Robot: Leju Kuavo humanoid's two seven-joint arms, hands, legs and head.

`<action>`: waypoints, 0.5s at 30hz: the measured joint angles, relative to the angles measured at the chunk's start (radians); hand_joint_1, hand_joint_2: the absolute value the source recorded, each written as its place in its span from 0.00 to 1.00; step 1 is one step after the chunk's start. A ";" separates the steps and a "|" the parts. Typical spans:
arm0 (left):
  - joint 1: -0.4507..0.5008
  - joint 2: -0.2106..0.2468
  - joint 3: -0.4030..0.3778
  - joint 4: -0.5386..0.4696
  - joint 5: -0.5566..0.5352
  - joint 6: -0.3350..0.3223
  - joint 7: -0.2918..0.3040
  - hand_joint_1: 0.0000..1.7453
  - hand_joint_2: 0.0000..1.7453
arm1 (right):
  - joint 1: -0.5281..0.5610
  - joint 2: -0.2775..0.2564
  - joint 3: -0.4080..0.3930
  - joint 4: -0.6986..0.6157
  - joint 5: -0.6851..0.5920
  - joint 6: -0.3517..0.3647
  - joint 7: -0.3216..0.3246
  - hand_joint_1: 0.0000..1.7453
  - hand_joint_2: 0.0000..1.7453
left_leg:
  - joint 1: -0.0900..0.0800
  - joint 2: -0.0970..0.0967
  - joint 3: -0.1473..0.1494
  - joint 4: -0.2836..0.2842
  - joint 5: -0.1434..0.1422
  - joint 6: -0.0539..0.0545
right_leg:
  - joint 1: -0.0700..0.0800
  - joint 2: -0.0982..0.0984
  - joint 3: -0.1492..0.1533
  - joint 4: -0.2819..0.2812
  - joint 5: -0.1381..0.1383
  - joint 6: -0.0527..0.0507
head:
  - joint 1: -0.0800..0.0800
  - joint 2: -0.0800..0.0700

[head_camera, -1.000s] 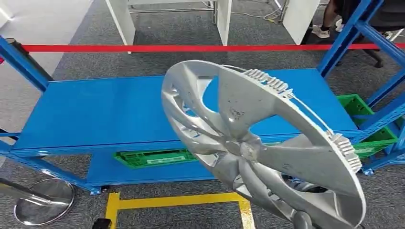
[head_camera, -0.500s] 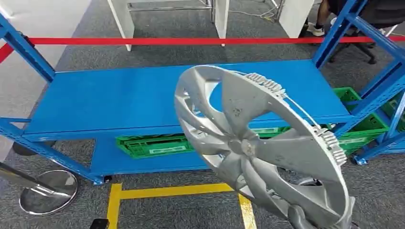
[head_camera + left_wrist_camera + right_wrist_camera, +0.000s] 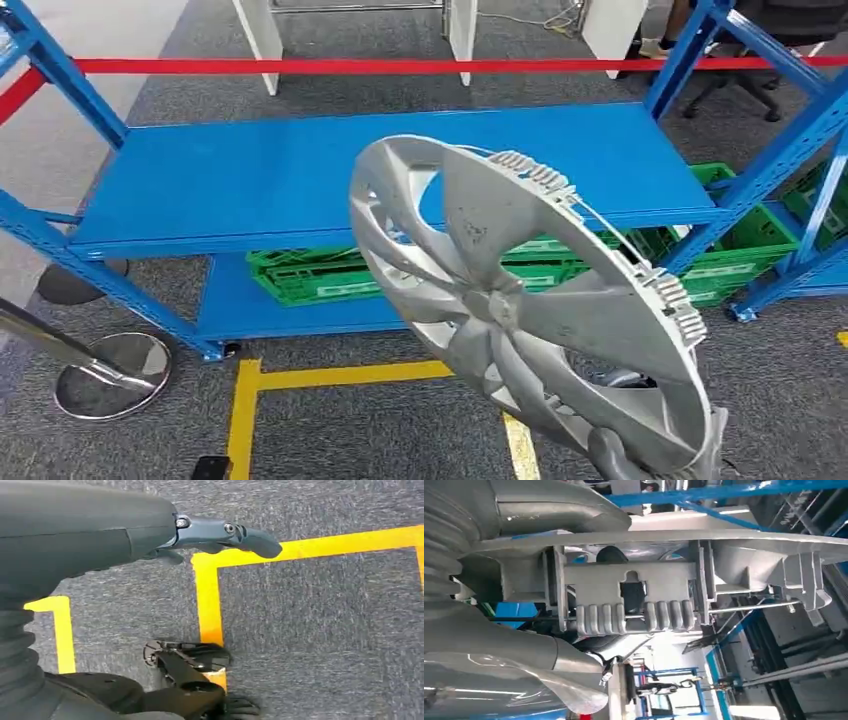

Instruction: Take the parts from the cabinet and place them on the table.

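A large silver hubcap (image 3: 520,310) with broad spokes and a clipped rim is tilted in front of me, low and right in the head view. My right hand (image 3: 615,455) grips its lower rim at the bottom edge of the picture. In the right wrist view the grey fingers (image 3: 539,510) close around the hubcap's rim clips (image 3: 634,605). The blue cabinet (image 3: 250,170) stands behind the hubcap, its upper shelf bare. My left hand (image 3: 150,530) hangs over the carpet with fingers extended, holding nothing.
Green crates (image 3: 320,275) lie on the cabinet's lower shelf, more at the right (image 3: 745,245). A red barrier tape (image 3: 400,66) runs behind the cabinet. A stanchion base (image 3: 110,375) stands at the left. Yellow floor tape (image 3: 330,378) marks the carpet. White table legs (image 3: 262,40) stand beyond.
The whole picture has shifted: the cabinet and red tape sit higher and farther off, so the camera moved. The hubcap stays in my right hand, slightly lower.
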 joint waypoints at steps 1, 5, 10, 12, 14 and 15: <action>0.000 0.000 0.009 0.000 0.014 -0.007 -0.005 0.00 1.00 | -0.005 -0.005 0.007 0.001 0.000 -0.005 0.000 1.00 1.00 | -0.002 0.000 -0.008 0.001 0.009 0.007 | -0.001 0.001 -0.001 -0.005 0.012 0.008 | 0.002 0.000; -0.002 0.008 0.036 0.000 0.038 -0.039 -0.037 0.00 1.00 | -0.019 -0.029 0.026 0.008 -0.010 -0.006 0.000 1.00 1.00 | 0.003 0.011 -0.051 -0.006 0.053 0.037 | -0.002 0.004 -0.047 0.123 -0.149 0.024 | 0.008 0.000; -0.006 0.017 0.056 0.000 0.048 -0.070 -0.082 0.00 1.00 | -0.044 -0.049 0.042 0.028 -0.016 -0.001 0.000 1.00 1.00 | -0.009 0.017 -0.133 0.010 0.104 0.039 | 0.000 0.004 -0.003 0.250 -0.120 0.020 | 0.008 0.000; -0.010 0.018 0.061 0.000 0.050 -0.078 -0.097 0.00 1.00 | -0.053 -0.054 0.045 0.034 -0.018 0.003 0.001 1.00 1.00 | -0.010 0.016 -0.151 0.016 0.118 0.034 | 0.002 0.004 0.126 0.066 -0.089 0.007 | 0.008 0.000; -0.015 0.020 0.068 0.000 0.051 -0.086 -0.107 0.00 1.00 | -0.062 -0.056 0.049 0.036 -0.021 0.011 0.001 1.00 1.00 | -0.015 0.016 -0.163 0.023 0.139 0.026 | 0.006 0.003 0.202 -0.067 -0.132 0.004 | 0.005 0.000; -0.018 0.021 0.071 0.000 0.053 -0.095 -0.113 0.00 1.00 | -0.064 -0.057 0.050 0.039 -0.023 0.016 0.000 1.00 1.00 | -0.011 0.016 -0.169 0.020 0.150 0.022 | 0.011 0.005 0.185 -0.066 -0.128 0.003 | 0.007 0.000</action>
